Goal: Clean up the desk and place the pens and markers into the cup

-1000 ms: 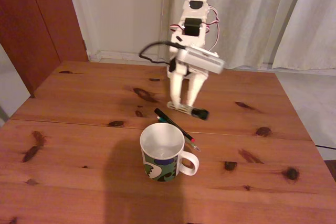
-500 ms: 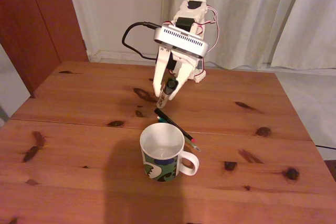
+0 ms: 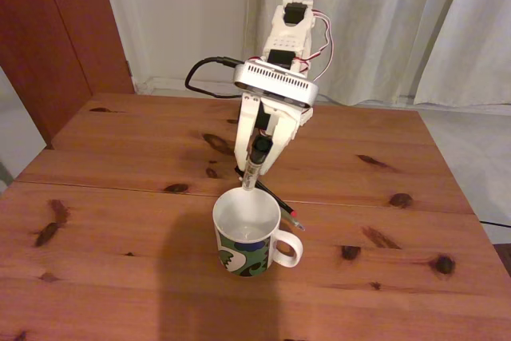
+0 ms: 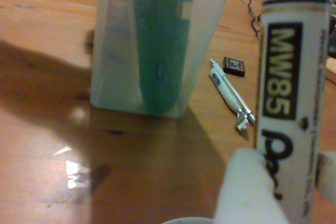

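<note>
One white-barrelled black-capped marker [image 3: 256, 159] clamped in white hand [image 3: 254, 172], tip at white patterned ceramic mug [image 3: 249, 233] rim; centre over opening before release.

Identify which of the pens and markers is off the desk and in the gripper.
The white-barrelled marker, clamped upright in the gripper above the cup. The black pen lies flat on the desk behind the cup.
</note>
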You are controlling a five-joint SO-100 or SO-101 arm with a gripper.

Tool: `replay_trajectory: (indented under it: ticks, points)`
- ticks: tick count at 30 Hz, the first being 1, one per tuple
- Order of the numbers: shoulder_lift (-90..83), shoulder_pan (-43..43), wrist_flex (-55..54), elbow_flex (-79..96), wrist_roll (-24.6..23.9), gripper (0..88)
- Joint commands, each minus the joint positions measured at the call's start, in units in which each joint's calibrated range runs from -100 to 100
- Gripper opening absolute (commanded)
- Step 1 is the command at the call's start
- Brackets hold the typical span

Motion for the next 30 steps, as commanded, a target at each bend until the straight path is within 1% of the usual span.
replay_trajectory:
  ticks: [1,23,30]
  points:
    - [0.2,-0.5,-1.9,-4.0,-0.2,0.8]
    - [3.6,-1.2,-1.3,-3.0,-0.2,0.8]
    - [3.6,-1.1,-1.8,-3.8,-3.6,0.8]
